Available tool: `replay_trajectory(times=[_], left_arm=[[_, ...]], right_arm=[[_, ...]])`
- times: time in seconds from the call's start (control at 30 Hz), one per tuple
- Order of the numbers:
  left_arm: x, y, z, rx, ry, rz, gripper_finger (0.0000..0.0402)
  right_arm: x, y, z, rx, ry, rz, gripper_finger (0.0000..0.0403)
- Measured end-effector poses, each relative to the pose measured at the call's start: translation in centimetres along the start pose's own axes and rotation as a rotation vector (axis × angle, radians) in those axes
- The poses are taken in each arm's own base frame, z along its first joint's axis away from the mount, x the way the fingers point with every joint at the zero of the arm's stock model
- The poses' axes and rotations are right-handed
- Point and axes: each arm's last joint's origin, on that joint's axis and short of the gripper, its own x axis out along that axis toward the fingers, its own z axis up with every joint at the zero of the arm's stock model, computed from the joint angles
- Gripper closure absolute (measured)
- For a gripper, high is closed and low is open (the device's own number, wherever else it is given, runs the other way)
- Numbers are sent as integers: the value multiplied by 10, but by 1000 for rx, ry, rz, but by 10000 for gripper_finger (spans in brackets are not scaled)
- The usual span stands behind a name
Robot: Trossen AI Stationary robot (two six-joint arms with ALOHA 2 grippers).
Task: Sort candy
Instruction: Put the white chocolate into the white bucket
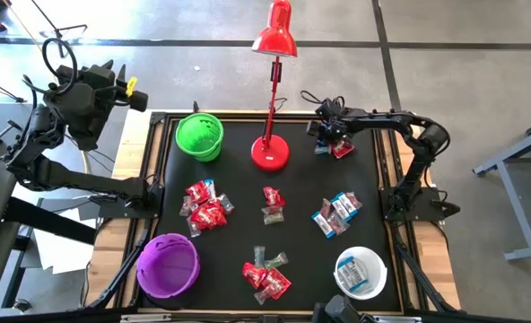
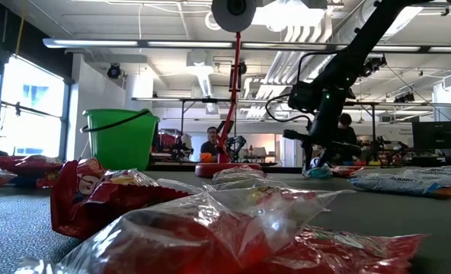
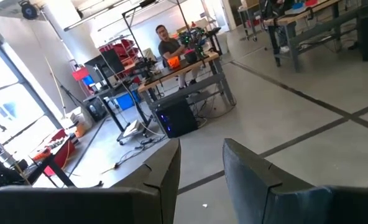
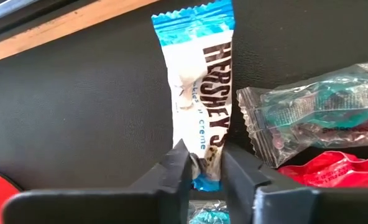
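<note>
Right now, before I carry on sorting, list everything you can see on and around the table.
green bowl: one, green, far left of the mat.
purple bowl: one, purple, near left corner.
white bowl: one, white, near right corner, blue-and-white candy inside.
lamp: one, red, far middle of the mat.
candy piles: red heap left of centre; small mixed heap at centre; blue-and-white heap right of centre; red and clear heap near middle; a few pieces far right.
people: at least two, at benches beyond the table.
left gripper: parked off the table's left, jaws apart, empty.
right gripper: far right of the mat, jaws closing on a blue-and-white candy.
</note>
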Motion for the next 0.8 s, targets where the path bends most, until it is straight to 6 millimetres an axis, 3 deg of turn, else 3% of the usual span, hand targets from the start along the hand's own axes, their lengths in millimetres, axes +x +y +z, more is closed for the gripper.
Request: replay_trajectory(times=[0.17,0.37,0.53,0.8], left_arm=[[0,0,0,-1,0,0,296],[0,0,0,-35,0,0,296],[0,0,0,-74,0,-1,296],[0,-2,0,-181,-7,-67,296]], right_arm=[[-1,0,0,-35,21,16,382],[-13,-1,-4,-79,66,30,378],[-38,4,-3,-126,71,132,376],[-103,11,-17,-261,53,347,375]])
